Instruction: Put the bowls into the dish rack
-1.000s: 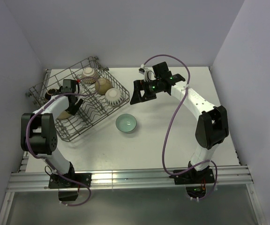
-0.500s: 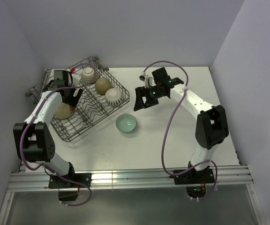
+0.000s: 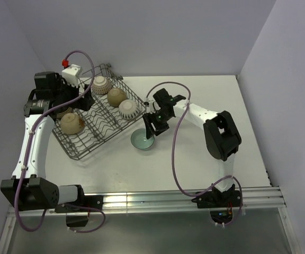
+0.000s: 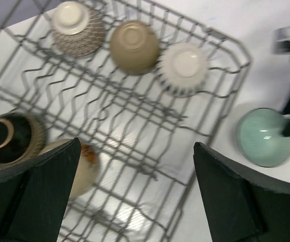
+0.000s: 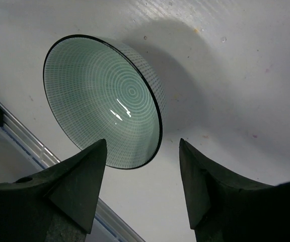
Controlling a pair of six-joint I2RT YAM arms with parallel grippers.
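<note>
White arm links (image 3: 199,111), black joints (image 3: 221,135), looping purple cables (image 3: 172,159), black wedge-shaped pincer fingers (image 5: 69,191).

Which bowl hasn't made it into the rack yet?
The pale green bowl, upright on the table beside the dish rack; the other bowls all sit inside it.

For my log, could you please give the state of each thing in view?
Dish rack: holds five bowls.
Patterned bowl: racked, bottom up.
Tan bowl: racked, bottom up.
White bowl: racked, bottom up.
Dark bowl: racked, orientation unclear.
Cream bowl: racked, beside dark bowl.
Green bowl: upright on table.
Left tool: open, empty.
Right tool: open, above green bowl.
</note>
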